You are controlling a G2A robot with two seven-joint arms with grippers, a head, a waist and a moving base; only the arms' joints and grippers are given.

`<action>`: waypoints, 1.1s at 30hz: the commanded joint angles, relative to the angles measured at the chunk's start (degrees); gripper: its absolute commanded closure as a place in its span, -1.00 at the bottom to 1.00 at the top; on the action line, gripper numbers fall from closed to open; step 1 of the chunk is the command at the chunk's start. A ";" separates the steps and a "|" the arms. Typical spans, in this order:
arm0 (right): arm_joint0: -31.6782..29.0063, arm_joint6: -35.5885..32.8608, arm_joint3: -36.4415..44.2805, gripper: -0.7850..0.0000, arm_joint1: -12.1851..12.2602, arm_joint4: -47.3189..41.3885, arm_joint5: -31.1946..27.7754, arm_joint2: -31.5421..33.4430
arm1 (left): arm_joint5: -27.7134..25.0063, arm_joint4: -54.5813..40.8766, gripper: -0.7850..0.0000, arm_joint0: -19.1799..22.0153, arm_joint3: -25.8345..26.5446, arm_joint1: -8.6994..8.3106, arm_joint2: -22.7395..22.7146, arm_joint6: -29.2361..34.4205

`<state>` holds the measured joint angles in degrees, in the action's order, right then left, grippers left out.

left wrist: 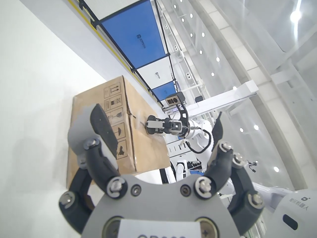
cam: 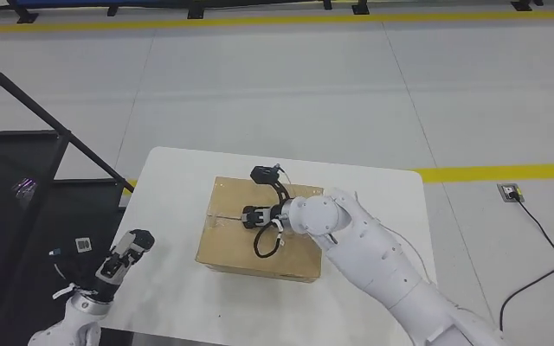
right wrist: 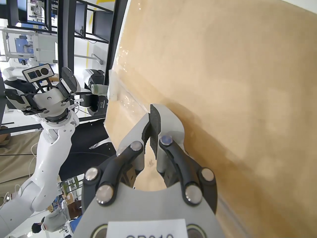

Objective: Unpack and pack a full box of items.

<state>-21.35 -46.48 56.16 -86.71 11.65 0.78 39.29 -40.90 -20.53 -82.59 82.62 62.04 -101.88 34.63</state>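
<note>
Right arm bends over the box [cam: 232, 249], its pincer [cam: 251, 216] pressed closed on the top seam. The left pincer [cam: 138, 241] gapes wide, empty, at the desk [cam: 173, 177] edge. The box is brown cardboard, flaps taped flat.

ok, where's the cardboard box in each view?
Top view: cardboard box mid-table, under the right gripper.
Left wrist view: on the table, beyond the open left gripper.
Right wrist view: its top, beside the shut gripper.
Shared landmark: right gripper at the lid's tape seam.
</note>
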 commanded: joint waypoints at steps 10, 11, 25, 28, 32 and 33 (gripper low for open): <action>6.99 3.76 -11.18 1.00 -7.67 -3.24 -4.58 -7.70 | -2.36 -3.64 -1.00 -4.68 0.64 -0.21 -3.57 0.11; 7.40 4.13 -12.09 1.00 -8.34 -3.40 -4.93 -8.19 | -2.30 -3.82 -1.00 -4.75 0.60 -0.23 -3.70 0.20; 11.90 11.23 -23.20 1.00 -16.62 -2.23 -6.17 -12.59 | -3.01 -6.39 -1.00 -5.19 -1.59 -0.41 -4.87 2.11; 12.64 10.58 -25.73 1.00 -18.08 -2.73 -6.28 -12.75 | -3.16 -7.15 -1.00 -5.35 -2.14 -0.46 -5.22 2.60; 13.30 10.82 -28.25 1.00 -19.92 -1.89 -8.20 -13.46 | -3.02 -8.17 -1.00 -5.28 -3.21 -0.54 -5.63 3.32; 13.42 11.37 -28.81 1.00 -20.37 -1.60 -8.51 -13.60 | -2.94 -8.37 -1.00 -5.19 -3.42 -0.57 -5.67 3.58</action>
<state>-8.02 -35.57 27.81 -106.74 9.81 -7.48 25.79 -43.95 -28.74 -87.86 79.40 61.49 -107.53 37.98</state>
